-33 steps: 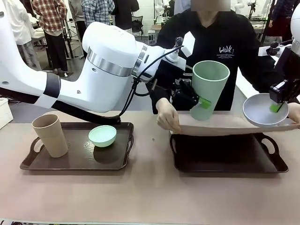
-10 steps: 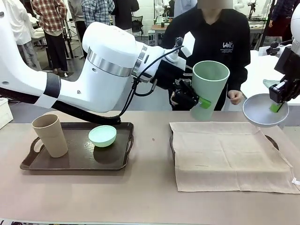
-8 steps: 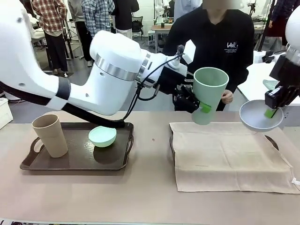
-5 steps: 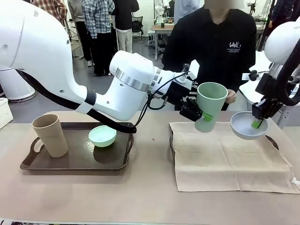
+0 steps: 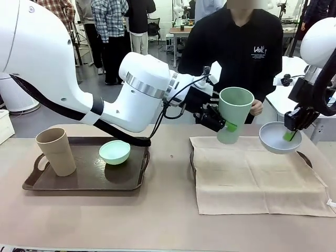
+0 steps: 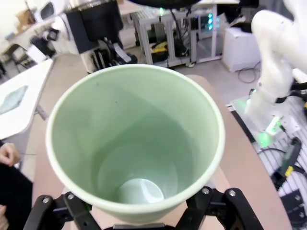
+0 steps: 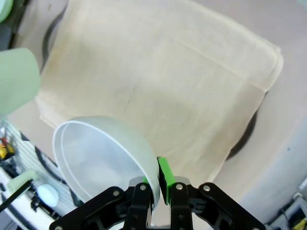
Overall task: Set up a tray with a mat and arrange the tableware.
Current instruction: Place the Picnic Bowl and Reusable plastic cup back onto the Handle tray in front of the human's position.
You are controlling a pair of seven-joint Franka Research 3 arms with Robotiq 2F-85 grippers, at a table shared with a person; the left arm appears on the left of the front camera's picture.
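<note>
Aloft, two pieces of tableware are being held over the beige cloth mat (image 5: 252,176).
The tall sage green plastic cup (image 5: 234,113) is being pinched by the left jaws and the pale bluish-white small bowl (image 5: 278,139) is being gripped at its rim by the right jaws; the tan plastic cup (image 5: 56,152) and the mint green bowl (image 5: 115,152) are being carried by the dark brown tray (image 5: 84,181).

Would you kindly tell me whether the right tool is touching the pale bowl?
Touching. The right wrist view shows the right tool pinching the rim of the pale bowl, a green pad pressed against its outside.
</note>
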